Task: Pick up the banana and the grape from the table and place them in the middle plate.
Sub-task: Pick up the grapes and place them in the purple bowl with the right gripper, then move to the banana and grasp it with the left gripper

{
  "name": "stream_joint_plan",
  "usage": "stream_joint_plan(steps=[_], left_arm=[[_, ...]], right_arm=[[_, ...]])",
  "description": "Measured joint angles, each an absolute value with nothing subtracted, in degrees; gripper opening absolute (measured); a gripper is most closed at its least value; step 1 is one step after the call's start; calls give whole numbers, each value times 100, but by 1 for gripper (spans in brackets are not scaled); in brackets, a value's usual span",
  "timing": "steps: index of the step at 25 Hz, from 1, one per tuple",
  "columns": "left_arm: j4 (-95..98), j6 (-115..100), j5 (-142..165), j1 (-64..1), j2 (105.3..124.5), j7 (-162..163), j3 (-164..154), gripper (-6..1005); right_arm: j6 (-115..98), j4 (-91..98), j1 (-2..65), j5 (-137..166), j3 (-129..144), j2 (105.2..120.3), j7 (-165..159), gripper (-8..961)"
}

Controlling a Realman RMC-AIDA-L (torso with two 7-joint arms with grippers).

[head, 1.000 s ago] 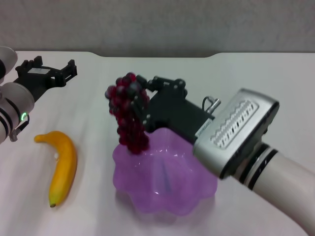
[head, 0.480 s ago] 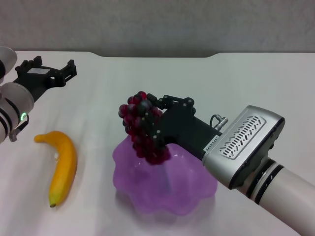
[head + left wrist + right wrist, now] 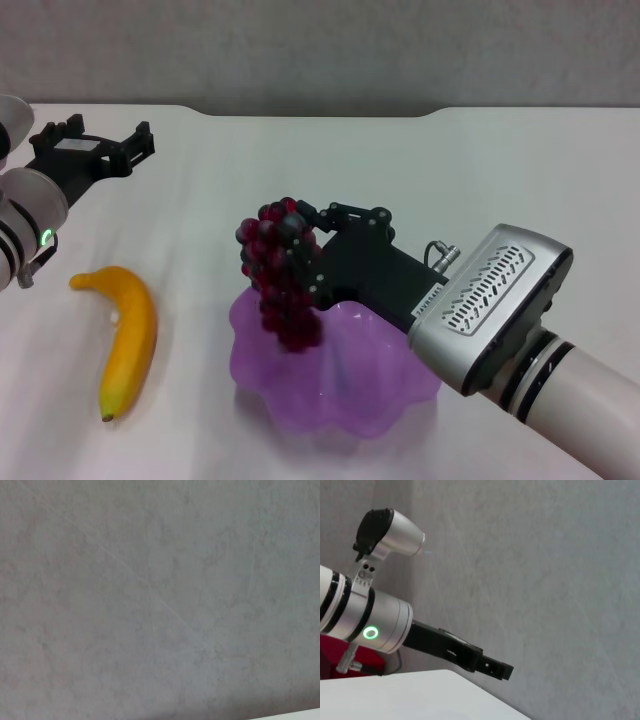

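Observation:
My right gripper (image 3: 300,250) is shut on the grape (image 3: 281,275), a dark red-purple bunch hanging above the left part of the middle plate (image 3: 370,400), a translucent purple dish with a wavy rim on the white table (image 3: 480,170). The bunch's lower end is still above the plate's rim. The banana (image 3: 127,337) lies on the table to the plate's left, untouched. My left gripper (image 3: 140,140) hovers at the far left, well behind the banana, its black fingers apart and empty. It also shows in the right wrist view as the left gripper (image 3: 497,670).
A grey wall (image 3: 320,50) runs behind the table's notched far edge. The left wrist view shows only that wall. Bare tabletop lies right of the plate and behind it.
My right gripper has come down and shifted right and nearer with the grape, so the bunch now hangs over the plate. The left arm and the banana have not moved.

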State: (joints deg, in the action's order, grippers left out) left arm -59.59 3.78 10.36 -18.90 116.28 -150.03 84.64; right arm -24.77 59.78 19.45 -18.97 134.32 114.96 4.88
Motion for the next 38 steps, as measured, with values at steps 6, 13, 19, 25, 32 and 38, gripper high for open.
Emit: stream_joint_plan(steps=[6,13,19,25,32,38], left_arm=[[-5958,378,1033,-1890,11628,-15003,8471,834],[-5958,378,1031,-1911,11628,-14997,8473,834],[-5958,374,1032,-1930,11628,-14995,8469,833],[-5881,378,1034,-1943,11628,-14996,8483,833],[-5839,378,1029,-1953,11628,-14999,8482,832],[-5840,378,1018,-1962,11627,-15002,8475,832]], right_arm=[[-2498,5960,1963,-1903,13437,11502,557,248],[-2573,5907,2012,-1921,13394,11505,585,334],[-2461,5713,2271,-2137,13200,11484,131,642],[-2902,5582,2270,-1857,12880,11467,-201,804],[-5236,4469,2207,-1742,12669,11450,-371,827],[-5644,3983,2103,-1773,12027,11478,-281,831]])
